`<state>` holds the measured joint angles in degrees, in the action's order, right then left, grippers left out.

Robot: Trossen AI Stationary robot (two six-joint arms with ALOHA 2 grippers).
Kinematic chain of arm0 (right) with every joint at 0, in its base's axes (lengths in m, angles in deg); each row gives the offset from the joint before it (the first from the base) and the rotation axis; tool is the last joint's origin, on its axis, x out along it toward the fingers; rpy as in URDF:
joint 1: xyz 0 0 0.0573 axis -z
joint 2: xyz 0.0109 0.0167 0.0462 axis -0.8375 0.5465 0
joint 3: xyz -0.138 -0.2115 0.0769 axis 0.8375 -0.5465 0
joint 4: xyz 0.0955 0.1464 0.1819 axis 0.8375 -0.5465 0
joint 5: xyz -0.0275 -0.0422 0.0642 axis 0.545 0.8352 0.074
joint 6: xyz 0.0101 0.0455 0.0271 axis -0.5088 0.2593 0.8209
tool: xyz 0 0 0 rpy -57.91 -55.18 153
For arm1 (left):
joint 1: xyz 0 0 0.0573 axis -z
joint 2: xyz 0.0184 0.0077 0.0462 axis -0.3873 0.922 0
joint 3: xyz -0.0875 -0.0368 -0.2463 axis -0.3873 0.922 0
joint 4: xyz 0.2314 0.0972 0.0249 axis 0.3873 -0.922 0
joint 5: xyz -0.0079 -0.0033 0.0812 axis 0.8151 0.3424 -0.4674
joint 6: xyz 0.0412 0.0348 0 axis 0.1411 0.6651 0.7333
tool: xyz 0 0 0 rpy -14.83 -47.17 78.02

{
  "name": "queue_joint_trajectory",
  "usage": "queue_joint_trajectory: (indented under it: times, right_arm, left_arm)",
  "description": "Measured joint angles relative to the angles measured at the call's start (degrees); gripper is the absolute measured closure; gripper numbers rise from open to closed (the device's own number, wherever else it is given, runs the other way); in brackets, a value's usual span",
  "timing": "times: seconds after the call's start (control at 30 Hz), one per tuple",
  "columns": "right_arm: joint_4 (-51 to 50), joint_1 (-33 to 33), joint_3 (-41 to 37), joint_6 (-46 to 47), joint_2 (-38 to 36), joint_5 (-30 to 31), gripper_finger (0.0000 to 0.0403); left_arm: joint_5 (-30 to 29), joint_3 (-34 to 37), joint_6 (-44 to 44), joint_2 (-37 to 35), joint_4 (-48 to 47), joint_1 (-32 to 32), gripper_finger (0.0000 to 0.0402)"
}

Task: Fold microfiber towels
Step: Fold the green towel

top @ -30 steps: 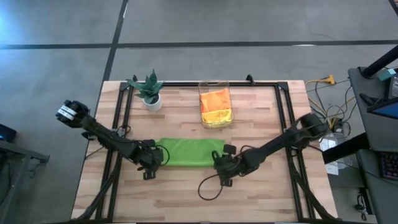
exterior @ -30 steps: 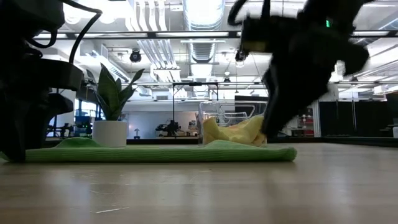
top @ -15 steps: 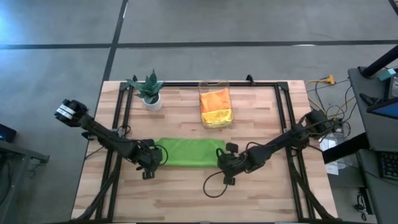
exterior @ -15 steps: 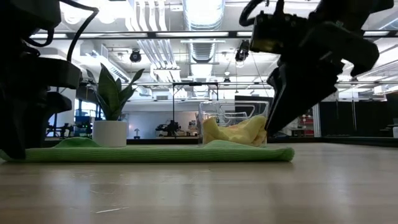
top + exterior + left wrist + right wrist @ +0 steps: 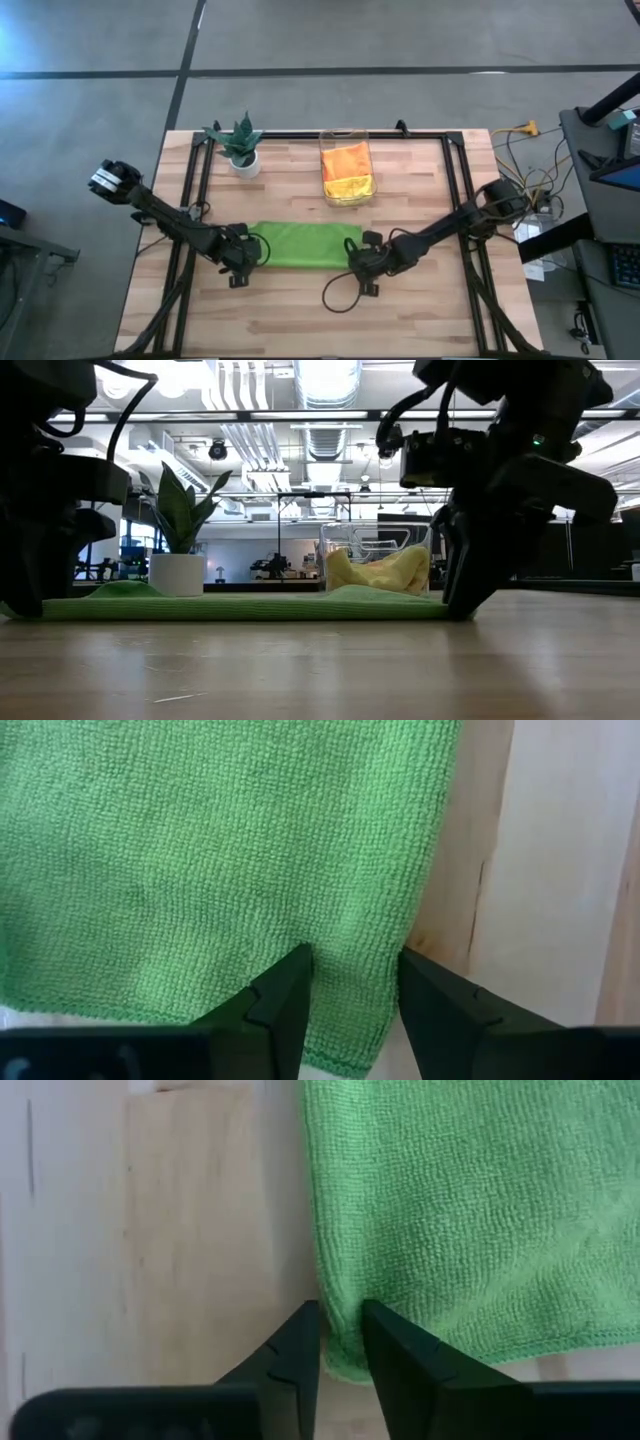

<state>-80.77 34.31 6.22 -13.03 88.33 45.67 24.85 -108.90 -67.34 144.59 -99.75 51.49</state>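
A lime green towel (image 5: 305, 245) lies as a long flat strip across the middle of the table, also seen in the low view (image 5: 250, 605). My left gripper (image 5: 252, 253) is down at the strip's left end, open around its near corner (image 5: 355, 982). At the strip's right end my right gripper (image 5: 356, 253) stands on the table (image 5: 462, 608) with the near corner between its fingers (image 5: 341, 1325). An orange towel (image 5: 346, 160) and a yellow towel (image 5: 350, 186) lie in a clear bin. My left gripper has the green towel's near left corner (image 5: 352, 1020) between its two parted fingers, which come steeply from above. The towel lies flat on the table; one layer or several, I cannot tell. My right gripper pinches the towel's right edge at its near corner (image 5: 336, 1295) between two fingers that stand close together, coming steeply from above. A small ridge of cloth sits between them. The rest of the towel lies flat on the wood.
The clear bin (image 5: 325, 150) stands at the far middle of the table, and a small potted plant (image 5: 241, 146) at the far left. Loose black cable (image 5: 335, 295) lies near the right gripper. Bare wood stretches along the near side.
My right gripper has sunk from just above the towel's right end down onto the table there, and now hides that end in the low view. The towel has stayed flat in place.
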Motion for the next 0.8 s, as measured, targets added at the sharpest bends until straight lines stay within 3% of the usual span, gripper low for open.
queue_joint_trajectory:
  times: [0.1,0.27,0.47,0.8]
  right_arm:
    - [-2.7,0.1,0.5,0.7,-0.3,-0.4,0.0350]
    - [-5.5,0.1,0.6,1.0,-2.4,-1.4,0.0390]
    - [-6.7,-0.4,1.3,4.0,-7.4,-7.3,0.0393]
    - [-12.6,-3.9,1.3,7.6,-16.5,-7.4,0.0394]
  left_arm:
    - [0.0,-0.1,-0.1,0.0,-2.0,0.0,0.0293]
    - [1.8,-1.3,-0.2,-1.3,-4.8,0.7,0.0389]
    - [2.8,-4.0,-0.2,-6.2,-4.9,1.3,0.0400]
    - [3.1,-6.6,-0.2,-13.0,-4.1,1.7,0.0401]
